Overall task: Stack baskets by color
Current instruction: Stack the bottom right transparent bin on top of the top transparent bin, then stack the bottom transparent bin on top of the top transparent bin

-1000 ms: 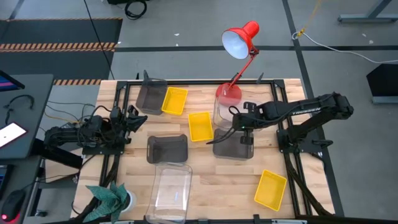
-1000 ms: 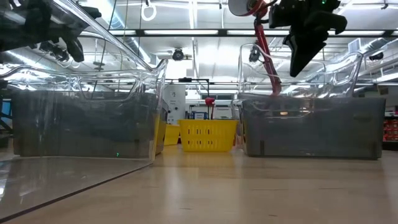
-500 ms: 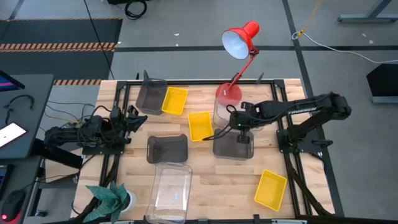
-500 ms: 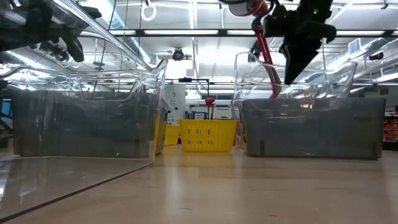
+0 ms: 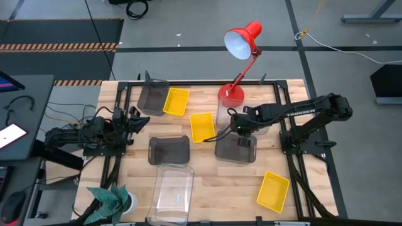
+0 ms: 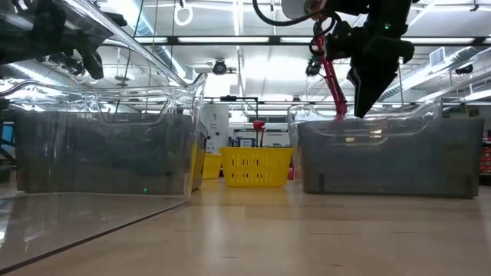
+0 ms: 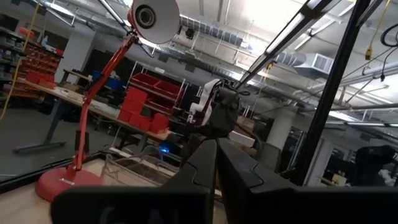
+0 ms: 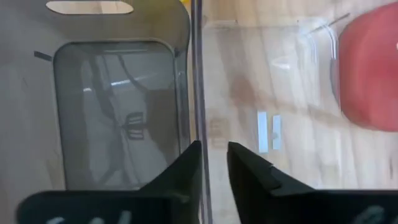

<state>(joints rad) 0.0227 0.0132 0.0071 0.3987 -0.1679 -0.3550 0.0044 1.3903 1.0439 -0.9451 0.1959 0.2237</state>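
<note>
Right gripper, centre-right of the high view, fingers slightly apart astride the clear tub's wall beside a grey tub. Left gripper shut, parked left.

- Right arm: dark, near-black links joined by rounded joints; pale lettering runs along its long forearm link, too small to read.
- Right gripper: black, with a thin black cable looping off it; its fingers are matte black, flat wedges tapering to blunt tips.
- Left arm: same dark finish, blocky joints, cables bundled beside it.
- Left gripper: black; its fingers are long, angular and matte black.
</note>
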